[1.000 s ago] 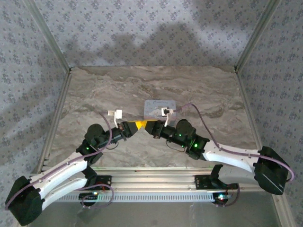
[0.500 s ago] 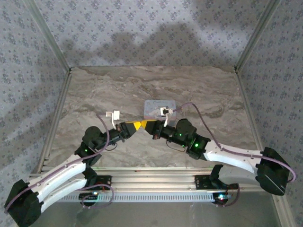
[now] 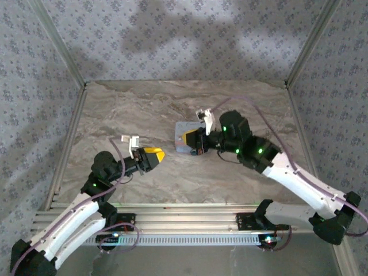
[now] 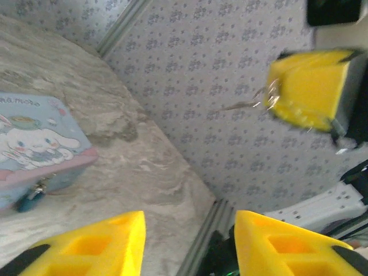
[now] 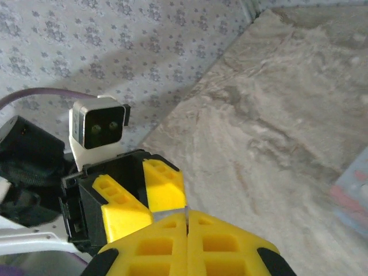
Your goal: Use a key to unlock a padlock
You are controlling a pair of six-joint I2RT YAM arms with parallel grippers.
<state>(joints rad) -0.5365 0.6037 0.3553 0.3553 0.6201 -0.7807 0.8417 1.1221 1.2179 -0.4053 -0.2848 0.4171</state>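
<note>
Slowly, the right tool [image 3: 188, 138], clamped on the key [image 4: 244, 104], should aim it at the padlock [image 4: 26, 202] on the tin's [image 4: 40, 146] front.

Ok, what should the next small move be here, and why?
Probably swing the right pincer toward the padlock, key tip first. It is shut on the key, which juts out of it, while the padlock hangs at the front of the cartoon tin, apart from both arms. The left pincer is open and holds nothing.
</note>
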